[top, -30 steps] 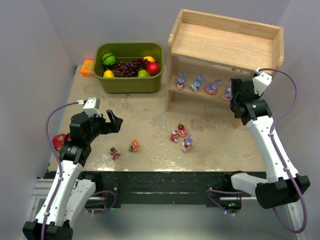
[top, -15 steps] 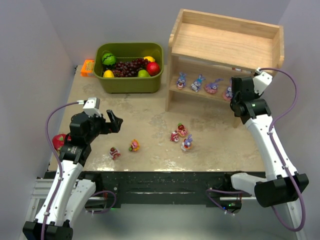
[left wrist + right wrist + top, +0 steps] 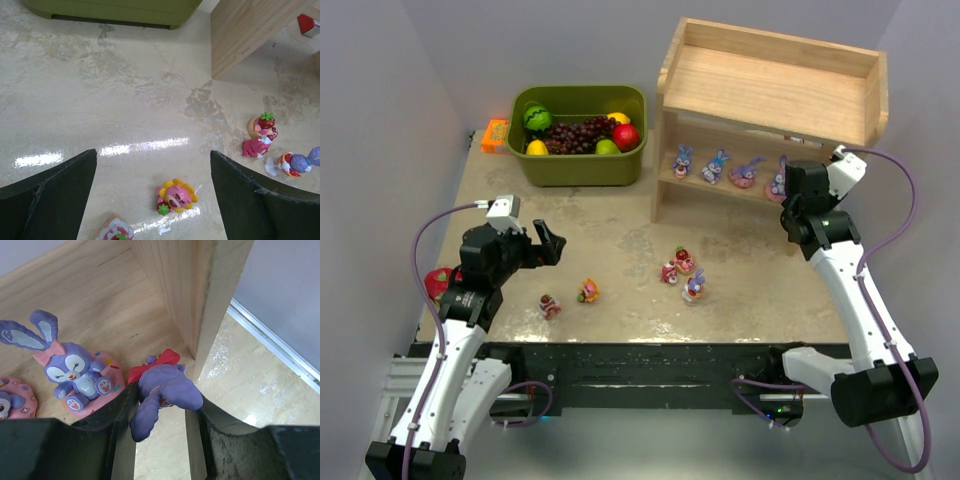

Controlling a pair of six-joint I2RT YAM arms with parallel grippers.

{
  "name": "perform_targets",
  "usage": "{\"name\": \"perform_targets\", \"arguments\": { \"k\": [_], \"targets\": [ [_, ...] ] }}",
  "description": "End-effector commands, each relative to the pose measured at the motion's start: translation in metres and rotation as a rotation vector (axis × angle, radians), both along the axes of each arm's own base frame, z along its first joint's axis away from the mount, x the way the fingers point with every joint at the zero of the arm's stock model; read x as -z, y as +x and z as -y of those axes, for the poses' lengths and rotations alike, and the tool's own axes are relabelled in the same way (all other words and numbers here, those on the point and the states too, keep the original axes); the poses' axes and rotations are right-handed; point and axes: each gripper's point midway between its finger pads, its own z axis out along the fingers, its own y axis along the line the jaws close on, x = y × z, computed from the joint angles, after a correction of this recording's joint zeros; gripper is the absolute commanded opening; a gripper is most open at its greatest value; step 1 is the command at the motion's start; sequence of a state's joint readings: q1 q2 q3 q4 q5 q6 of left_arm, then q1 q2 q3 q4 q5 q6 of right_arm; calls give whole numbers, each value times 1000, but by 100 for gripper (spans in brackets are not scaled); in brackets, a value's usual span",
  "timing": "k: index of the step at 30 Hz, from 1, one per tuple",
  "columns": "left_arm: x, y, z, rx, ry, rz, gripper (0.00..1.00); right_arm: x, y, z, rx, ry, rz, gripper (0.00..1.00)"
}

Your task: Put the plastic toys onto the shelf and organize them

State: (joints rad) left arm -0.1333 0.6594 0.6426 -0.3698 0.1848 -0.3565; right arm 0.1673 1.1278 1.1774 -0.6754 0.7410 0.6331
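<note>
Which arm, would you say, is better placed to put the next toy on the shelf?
Right: the right gripper holds a purple plastic bunny at the lower tier of the light wooden shelf; the left gripper hangs open.

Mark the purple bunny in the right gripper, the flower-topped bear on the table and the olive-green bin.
purple bunny [image 3: 167,390], right wrist view, on its purple body.
flower-topped bear [image 3: 176,195], left wrist view, on its pink face.
olive-green bin [image 3: 582,170], top external view, on its near outer wall.
</note>
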Motion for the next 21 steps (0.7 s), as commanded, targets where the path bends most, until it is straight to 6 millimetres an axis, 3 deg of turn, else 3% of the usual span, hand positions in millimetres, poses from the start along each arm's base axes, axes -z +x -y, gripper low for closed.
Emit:
{"name": "perform_targets", "arguments": {
  "k": [1,10,21],
  "targets": [
    [-1,1,3,11,-3,9,100,-18,10,5,55,17,115,11],
    [-2,1,2,9,-1,13,99,-2,17,4,68,21,84,17],
    [-3,1,2,11,-2,17,99,3,15,11,122,-5,53,36]
  ]
}}
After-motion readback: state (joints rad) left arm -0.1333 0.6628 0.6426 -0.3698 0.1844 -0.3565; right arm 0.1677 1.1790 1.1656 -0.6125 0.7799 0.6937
